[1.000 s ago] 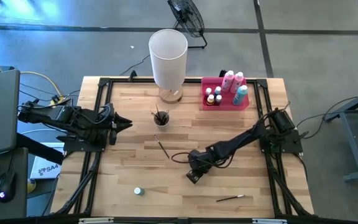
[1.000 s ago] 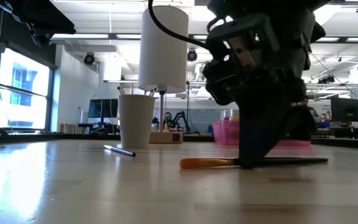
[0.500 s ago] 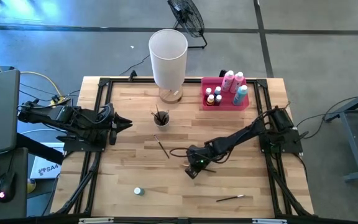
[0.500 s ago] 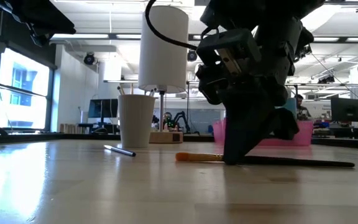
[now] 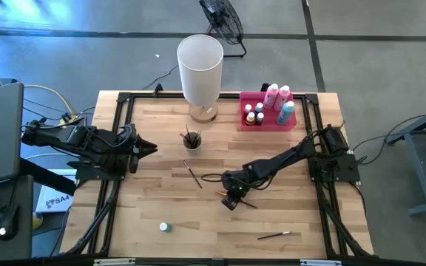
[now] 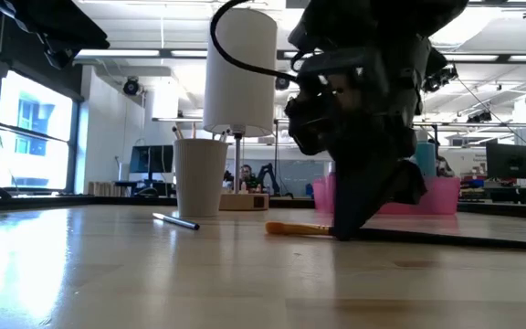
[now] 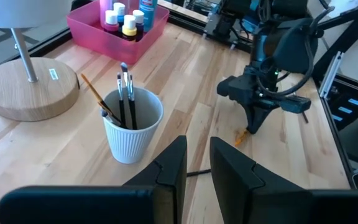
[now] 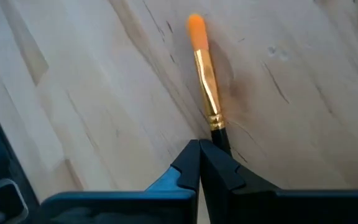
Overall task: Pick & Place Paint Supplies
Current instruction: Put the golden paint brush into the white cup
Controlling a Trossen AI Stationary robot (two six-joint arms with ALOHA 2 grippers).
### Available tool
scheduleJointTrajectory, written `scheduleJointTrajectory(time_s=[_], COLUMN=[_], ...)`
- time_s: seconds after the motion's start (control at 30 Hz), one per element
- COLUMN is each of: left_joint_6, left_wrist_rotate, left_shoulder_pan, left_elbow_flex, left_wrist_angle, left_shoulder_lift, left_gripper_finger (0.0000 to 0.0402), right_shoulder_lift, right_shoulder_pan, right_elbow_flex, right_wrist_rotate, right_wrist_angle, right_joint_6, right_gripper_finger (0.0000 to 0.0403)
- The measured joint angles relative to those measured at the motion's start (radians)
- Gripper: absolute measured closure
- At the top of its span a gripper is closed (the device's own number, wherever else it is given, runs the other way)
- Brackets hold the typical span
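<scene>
So, pick step: right gripper (image 5: 231, 201) shut and empty at orange-tipped paintbrush (image 8: 205, 78) on table, well short of white cup (image 5: 192, 140). Next: open, grip brush, lift, carry over, drop bristles-up.

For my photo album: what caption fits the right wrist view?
Right claw shut and empty at a thin dark-handled paintbrush with gold ferrule and orange bristles, over the pale wooden table.

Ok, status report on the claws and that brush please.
Right claw shut and empty at orange-tipped paintbrush, mid-table. Left claw parked at left edge, empty. Nothing blocking.
</scene>
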Motion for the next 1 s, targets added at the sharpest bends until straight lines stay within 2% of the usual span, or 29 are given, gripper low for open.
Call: scheduleJointTrajectory(time_s=[0.1,0.23,0.5,0.7,0.83,1.0], left_joint_6=[0.0,0.0,0.0,0.001,0.027,0.027], left_wrist_rotate=[0.0,-0.001,-0.001,-0.002,-0.005,-0.004], left_shoulder_pan=[0.0,0.0,0.0,0.0,0.0,0.0], left_elbow_flex=[0.0,0.0,0.0,0.0,0.0,0.0], left_wrist_angle=[-0.005,-0.007,-0.006,-0.008,-0.009,-0.008], left_shoulder_lift=[0.0,0.0,0.0,0.0,0.0,0.0], left_gripper_finger=[0.0332,0.0332,0.0332,0.0332,0.0332,0.0332], right_shoulder_lift=[-0.029,-0.094,-0.135,-0.128,-0.128,-0.128], right_shoulder_pan=[-0.004,-0.016,-0.023,-0.023,-0.023,-0.026], right_elbow_flex=[-0.005,-0.002,0.0,0.0,0.0,0.0], right_wrist_rotate=[-0.04,-0.041,0.021,0.052,0.067,0.131], right_wrist_angle=[0.024,0.054,0.13,0.135,0.184,0.196], right_joint_6=[-0.018,-0.085,-0.251,-0.27,-0.272,-0.294], right_gripper_finger=[0.04,0.04,0.04,0.0398,0.0376,0.0329])
